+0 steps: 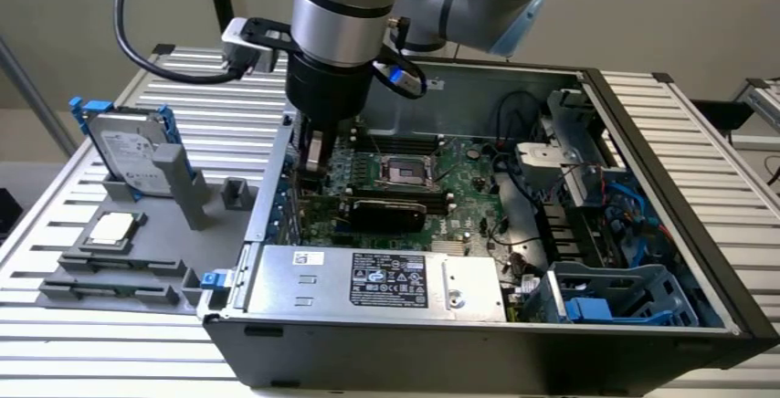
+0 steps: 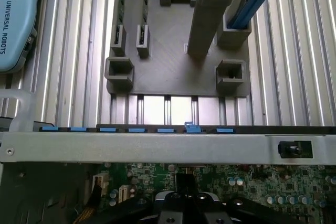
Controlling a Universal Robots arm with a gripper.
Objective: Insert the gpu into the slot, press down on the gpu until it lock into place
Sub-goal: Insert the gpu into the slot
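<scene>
Arm [image 1: 332, 24] pointing straight down, jaws closed

One robot arm [image 1: 347, 15] carries one gripper [image 1: 313, 172]. Below the jaws lies one computer case [image 1: 488, 352], holding one gpu [image 1: 384, 212] and one silver power box [image 1: 378, 279]. Far from the jaws stand one hard drive [image 1: 128, 147] and one chip [image 1: 112, 227].

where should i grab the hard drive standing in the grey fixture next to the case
Grip the hard drive by its upper half, coming down from above, jaws across its two broad faces. It stands on edge with its lower end seated in the grey fixture, so only the top is free; a grey post close on the exterior view's right would likely crowd a side approach.
</scene>
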